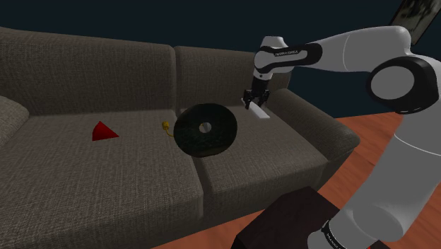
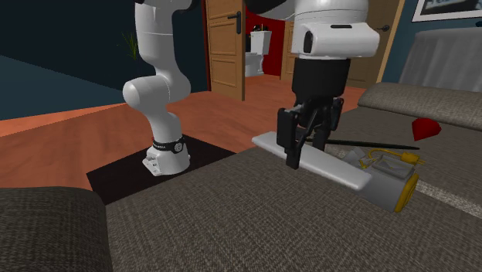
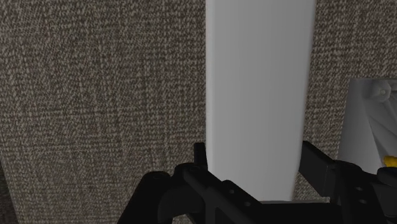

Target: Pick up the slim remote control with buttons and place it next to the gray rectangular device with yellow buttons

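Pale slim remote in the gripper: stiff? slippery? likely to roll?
The remote looks like a rigid flat slab, so probably no flex. Its surface is drawn plain and smooth, and the gripper clasps only its narrow edges, so it might slip or pivot. Being flat, it should not roll.

A home living room: a wide brown fabric sofa (image 1: 106,163), reddish wooden floor (image 2: 69,124), a wooden door (image 2: 224,46) upper middle and a framed picture (image 2: 452,8) upper right of the second exterior view.

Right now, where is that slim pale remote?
In the second exterior view the slim remote is mid-frame, clasped by the gripper over the sofa, just left of the grey device with yellow parts.
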Action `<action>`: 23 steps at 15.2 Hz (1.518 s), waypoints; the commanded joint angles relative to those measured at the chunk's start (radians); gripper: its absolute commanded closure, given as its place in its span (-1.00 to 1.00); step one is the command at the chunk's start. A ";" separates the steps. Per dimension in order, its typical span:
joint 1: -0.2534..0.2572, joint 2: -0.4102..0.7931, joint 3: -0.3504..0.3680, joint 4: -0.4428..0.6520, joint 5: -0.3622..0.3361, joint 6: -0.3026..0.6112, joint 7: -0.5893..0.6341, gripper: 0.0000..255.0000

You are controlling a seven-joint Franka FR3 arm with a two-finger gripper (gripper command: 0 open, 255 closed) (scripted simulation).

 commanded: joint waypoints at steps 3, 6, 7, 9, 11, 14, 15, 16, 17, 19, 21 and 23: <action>-0.001 0.013 0.000 -0.037 0.003 0.050 -0.002 1.00; -0.001 0.024 0.001 -0.063 0.006 0.088 -0.004 1.00; -0.001 0.028 0.001 -0.072 0.007 0.100 -0.005 1.00; -0.002 0.037 0.001 -0.088 0.010 0.125 -0.006 1.00; -0.002 0.047 0.002 -0.103 0.012 0.149 -0.008 1.00; -0.003 0.063 0.003 -0.123 0.016 0.186 -0.010 1.00; -0.003 0.069 0.003 -0.130 0.018 0.198 -0.011 1.00; -0.004 0.075 0.004 -0.136 0.019 0.210 -0.012 1.00; -0.004 0.081 0.004 -0.142 0.021 0.222 -0.013 1.00; -0.005 0.093 0.005 -0.154 0.025 0.246 -0.015 1.00; -0.006 0.107 0.006 -0.164 0.028 0.269 -0.018 1.00; -0.006 0.113 0.007 -0.169 0.030 0.280 -0.019 1.00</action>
